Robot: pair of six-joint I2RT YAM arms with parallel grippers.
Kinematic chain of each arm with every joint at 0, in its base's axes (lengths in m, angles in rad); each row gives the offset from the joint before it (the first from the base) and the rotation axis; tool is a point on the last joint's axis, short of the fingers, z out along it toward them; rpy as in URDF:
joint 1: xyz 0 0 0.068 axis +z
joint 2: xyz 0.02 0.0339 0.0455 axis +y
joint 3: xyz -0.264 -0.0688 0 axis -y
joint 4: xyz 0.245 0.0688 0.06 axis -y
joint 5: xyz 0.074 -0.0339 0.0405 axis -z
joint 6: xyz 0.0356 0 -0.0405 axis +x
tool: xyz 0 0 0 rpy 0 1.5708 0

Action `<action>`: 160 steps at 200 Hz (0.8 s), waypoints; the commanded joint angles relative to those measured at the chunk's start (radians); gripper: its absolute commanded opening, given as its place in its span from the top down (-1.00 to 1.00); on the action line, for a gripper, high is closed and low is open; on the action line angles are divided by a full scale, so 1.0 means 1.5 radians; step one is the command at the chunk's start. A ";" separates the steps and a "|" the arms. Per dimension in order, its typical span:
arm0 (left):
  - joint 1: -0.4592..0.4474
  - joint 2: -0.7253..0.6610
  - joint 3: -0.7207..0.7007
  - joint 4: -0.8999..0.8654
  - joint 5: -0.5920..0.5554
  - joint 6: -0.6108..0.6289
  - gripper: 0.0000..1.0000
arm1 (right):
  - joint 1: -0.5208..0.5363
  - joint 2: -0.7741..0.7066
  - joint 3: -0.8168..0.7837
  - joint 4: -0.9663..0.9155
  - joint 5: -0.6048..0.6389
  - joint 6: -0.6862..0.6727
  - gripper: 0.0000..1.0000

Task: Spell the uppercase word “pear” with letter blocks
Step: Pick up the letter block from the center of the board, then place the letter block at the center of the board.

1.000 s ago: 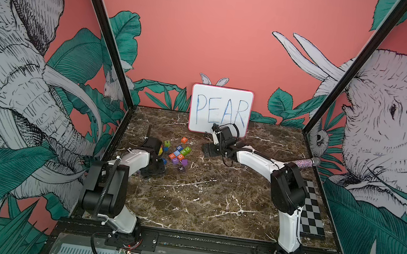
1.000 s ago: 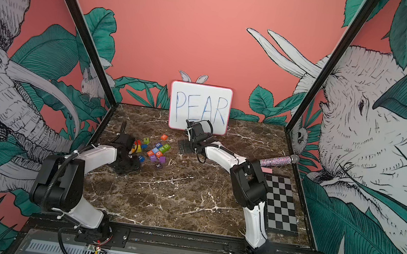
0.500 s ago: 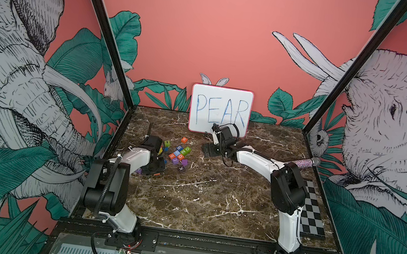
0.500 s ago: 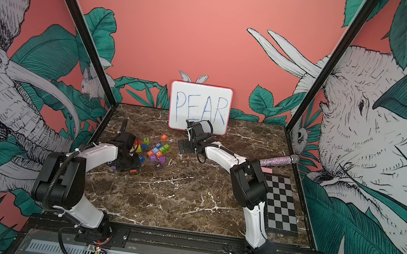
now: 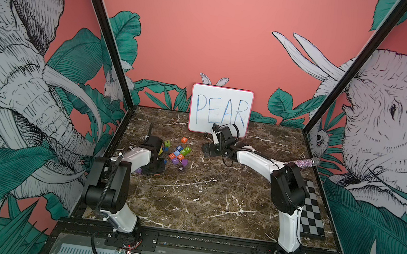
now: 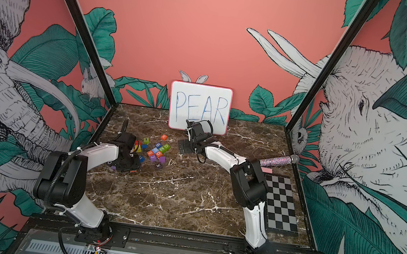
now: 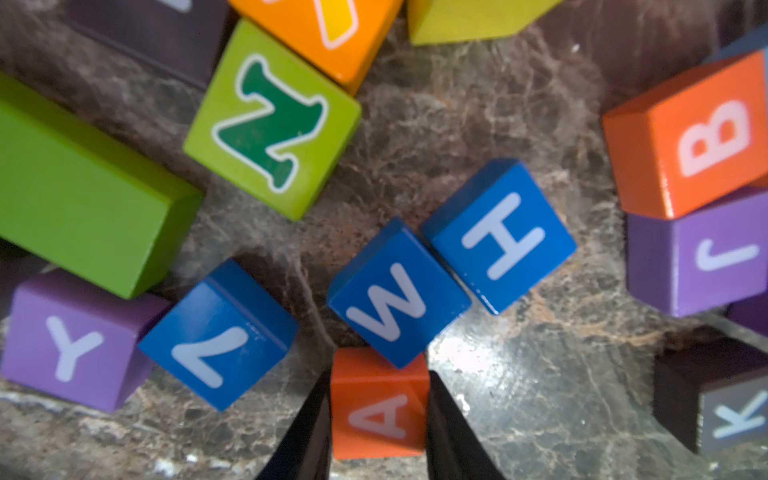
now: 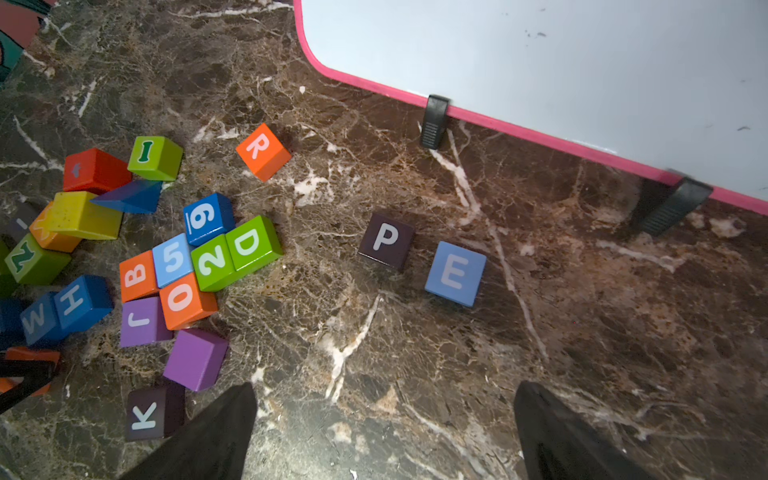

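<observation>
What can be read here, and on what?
"PEAR": whiteboard
"P" block
"E" block
"A" block
"R" block
"W" block
"H" block
"B" block
"J" block
"K" block
"Y" block
"7" block
"N" or "Z" block
"I" block
"6" or "9" block
"5" block
"2" block
"D" block
"0" block
Red block: mark unreadable.

A robot lab booth: mural panels (image 5: 16, 81), marble tabletop (image 5: 201, 194), calibration checkerboard (image 5: 313, 217).

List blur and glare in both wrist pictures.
Left wrist view: A block in the left gripper fairly sharp; B block, K block soft at the edges; glare on the marble. Right wrist view: P block, E block crisp; right gripper dark, blurred.
</observation>
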State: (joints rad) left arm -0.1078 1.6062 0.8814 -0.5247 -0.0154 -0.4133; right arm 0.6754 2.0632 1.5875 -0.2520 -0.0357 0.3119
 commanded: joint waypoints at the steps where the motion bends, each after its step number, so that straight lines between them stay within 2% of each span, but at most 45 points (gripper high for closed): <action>1: 0.004 -0.022 0.012 -0.016 0.010 0.012 0.35 | 0.001 -0.033 -0.012 -0.001 0.019 -0.007 -0.98; 46: -0.011 -0.030 0.051 -0.039 0.053 0.055 0.53 | -0.017 -0.073 -0.063 -0.005 0.010 -0.037 -0.98; 86: -0.096 -0.018 0.124 -0.061 0.038 0.093 0.55 | -0.044 -0.119 -0.142 0.007 -0.001 -0.030 -0.98; 115: -0.163 0.029 0.192 -0.065 0.038 0.116 0.56 | -0.065 -0.139 -0.179 0.019 -0.009 -0.016 -0.98; 160: -0.234 0.162 0.340 -0.073 0.050 0.146 0.60 | -0.099 -0.152 -0.230 0.031 -0.020 0.007 -0.98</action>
State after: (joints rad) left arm -0.4221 1.7714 1.2984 -0.5930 0.0483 -0.2405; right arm 0.5488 1.8687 1.2636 -0.2359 -0.0456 0.2932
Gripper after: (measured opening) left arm 0.331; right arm 0.990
